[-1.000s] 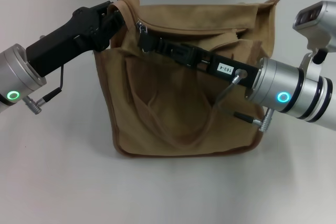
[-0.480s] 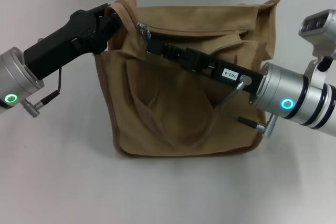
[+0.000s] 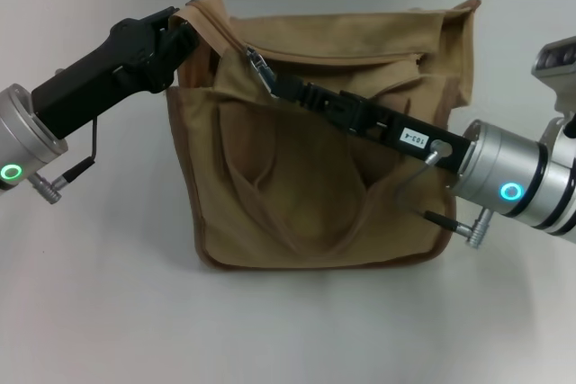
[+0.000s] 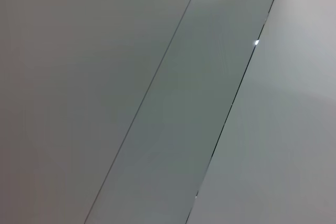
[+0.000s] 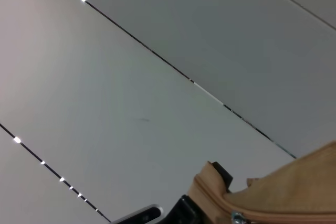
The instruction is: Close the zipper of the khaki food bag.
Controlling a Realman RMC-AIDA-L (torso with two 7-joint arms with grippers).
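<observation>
**Inspector A:** Where does the khaki food bag (image 3: 315, 177) stand?

**Inspector B:** Upright on the white desk (image 3: 288, 330), near the middle of the head view, front pocket facing the camera. One looped handle hangs down over the front panel. Dark brown piping runs along the bottom edge.

**Inspector A:** And the zipper (image 3: 342, 58)?

**Inspector B:** Along the bag's top edge. Its silver pull tab (image 3: 260, 65) sits toward the bag's left end, tilted, right at the tip of the right gripper (image 3: 281, 85).

**Inspector A:** State of that gripper?

**Inspector B:** It reaches diagonally across the bag's upper front from the right side. Its fingers are pressed together on the pull tab, pinching it.

**Inspector A:** The left gripper (image 3: 191, 35)?

**Inspector B:** At the bag's top left corner. Its fingers are closed on the fabric of that corner, which stands raised where it is held.

**Inspector A:** Wrist cameras?

**Inspector B:** The left wrist view shows only grey wall panels. The right wrist view shows wall panels and, at one corner, the bag's tan corner with dark gripper parts against it.
</observation>
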